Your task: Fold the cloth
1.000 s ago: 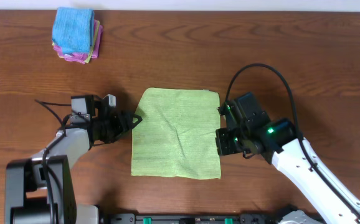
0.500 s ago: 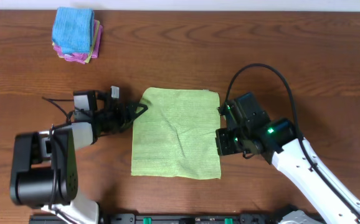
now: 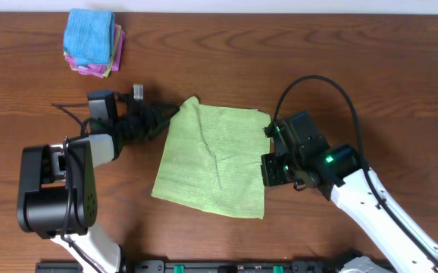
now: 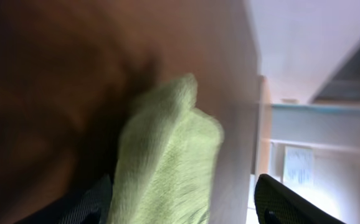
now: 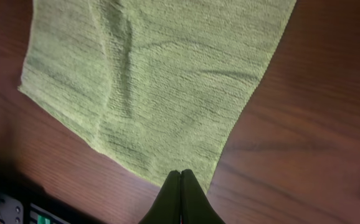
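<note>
The lime-green cloth (image 3: pixel 211 159) lies spread on the wooden table, skewed, with its far-left corner (image 3: pixel 193 101) bunched up off the surface. My left gripper (image 3: pixel 170 114) is at that corner. In the left wrist view the corner of the cloth (image 4: pixel 167 143) rises between my two fingers (image 4: pixel 93 202), which stand wide apart, and the left gripper (image 4: pixel 183 202) is open with a gap beside the fabric. My right gripper (image 3: pixel 265 171) is shut. Its tips (image 5: pixel 180 172) hang above the cloth (image 5: pixel 161 74) at its right edge, close to the near corner.
A stack of folded cloths (image 3: pixel 92 42), bright blue on top of pink and yellow, sits at the far left of the table. A black cable (image 3: pixel 317 82) arcs above the right arm. A black rail (image 3: pixel 226 267) runs along the front edge.
My left gripper moved away from me and right to the cloth's far-left corner. That corner lifted and the cloth skewed, its near-left corner swinging left. The right arm stayed put.
</note>
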Available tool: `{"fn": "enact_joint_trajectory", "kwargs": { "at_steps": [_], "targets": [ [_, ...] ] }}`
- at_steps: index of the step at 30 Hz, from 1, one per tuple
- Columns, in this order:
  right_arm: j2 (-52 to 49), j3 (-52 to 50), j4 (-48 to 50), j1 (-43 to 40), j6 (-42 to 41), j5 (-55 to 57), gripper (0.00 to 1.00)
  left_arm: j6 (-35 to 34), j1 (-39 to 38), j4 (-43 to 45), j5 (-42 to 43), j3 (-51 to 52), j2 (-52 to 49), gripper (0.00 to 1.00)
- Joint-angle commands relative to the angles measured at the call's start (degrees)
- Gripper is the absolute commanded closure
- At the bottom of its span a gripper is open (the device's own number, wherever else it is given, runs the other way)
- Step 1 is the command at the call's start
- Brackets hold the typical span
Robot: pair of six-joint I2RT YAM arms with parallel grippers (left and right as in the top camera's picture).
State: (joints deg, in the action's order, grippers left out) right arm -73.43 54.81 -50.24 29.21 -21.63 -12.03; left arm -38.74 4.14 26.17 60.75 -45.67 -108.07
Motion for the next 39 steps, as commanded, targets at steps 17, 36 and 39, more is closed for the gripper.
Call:
{"fn": "enact_joint_trajectory", "kwargs": {
  "at_steps": [17, 36, 39],
  "targets": [
    [0.7, 0.7, -0.1, -0.3, 0.7, 0.7, 0.98, 5.2, -0.4, -6.5, -3.1, -4.3, -0.5, 0.38],
    [0.7, 0.7, -0.1, -2.9, 0.7, 5.2, 0.98, 9.0, -6.3, -8.4, -10.5, -7.5, 4.7, 0.95],
    [0.7, 0.7, -0.1, -3.0, 0.7, 5.2, 0.98, 11.9, -8.7, -14.2, -16.4, -12.9, 4.7, 0.94]
  ]
}}
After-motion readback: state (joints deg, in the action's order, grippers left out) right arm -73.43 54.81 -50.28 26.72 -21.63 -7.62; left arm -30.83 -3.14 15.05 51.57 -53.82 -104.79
